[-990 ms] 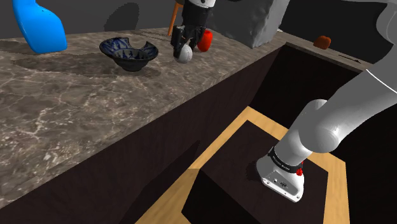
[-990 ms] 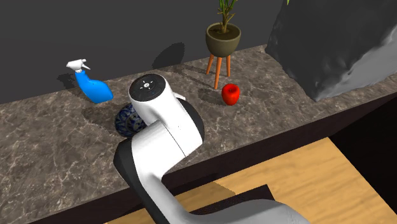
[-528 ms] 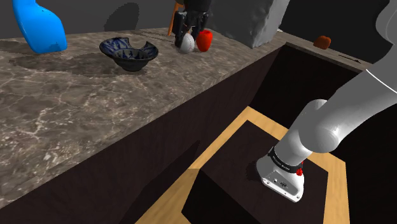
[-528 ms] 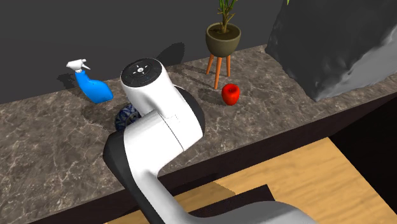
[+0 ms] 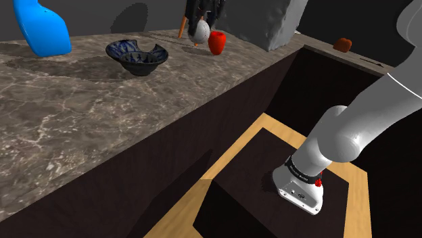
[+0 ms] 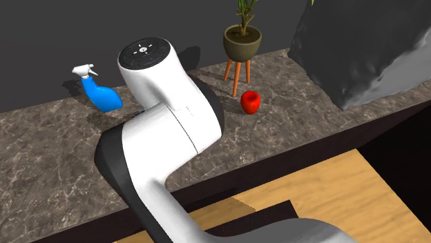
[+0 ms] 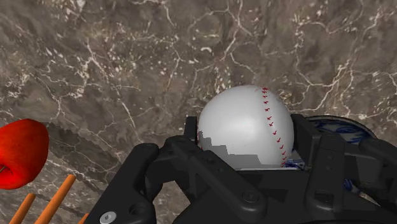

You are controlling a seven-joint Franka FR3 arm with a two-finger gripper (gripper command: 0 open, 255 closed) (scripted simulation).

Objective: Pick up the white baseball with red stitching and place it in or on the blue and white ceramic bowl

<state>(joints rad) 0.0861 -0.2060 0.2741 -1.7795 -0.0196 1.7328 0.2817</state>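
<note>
The white baseball with red stitching point(image 7: 248, 127) is clasped between the black fingers of my gripper point(image 7: 249, 143), lifted off the marble counter. In the shoulder view the ball point(image 5: 201, 28) hangs in the gripper point(image 5: 202, 27) at the back of the counter, beside the red apple point(image 5: 217, 42). The dark blue and white bowl point(image 5: 137, 56) sits on the counter toward the shoulder view's left of the ball; part of its rim point(image 7: 340, 127) peeks out behind one finger. In the second exterior view the white arm point(image 6: 162, 103) hides the bowl and the ball.
A blue spray bottle point(image 5: 42, 27) stands at the counter's far left. A potted plant on orange legs point(image 6: 242, 48) is behind the apple point(image 6: 250, 101). A grey rock-like mass point(image 6: 366, 48) rises at the right. The counter edge drops to the wooden floor point(image 5: 297, 145).
The gripper has risen with the baseball, from resting on the counter to hanging above it near the apple. The arm's upper link swung toward the second exterior view's left, covering the bowl.
</note>
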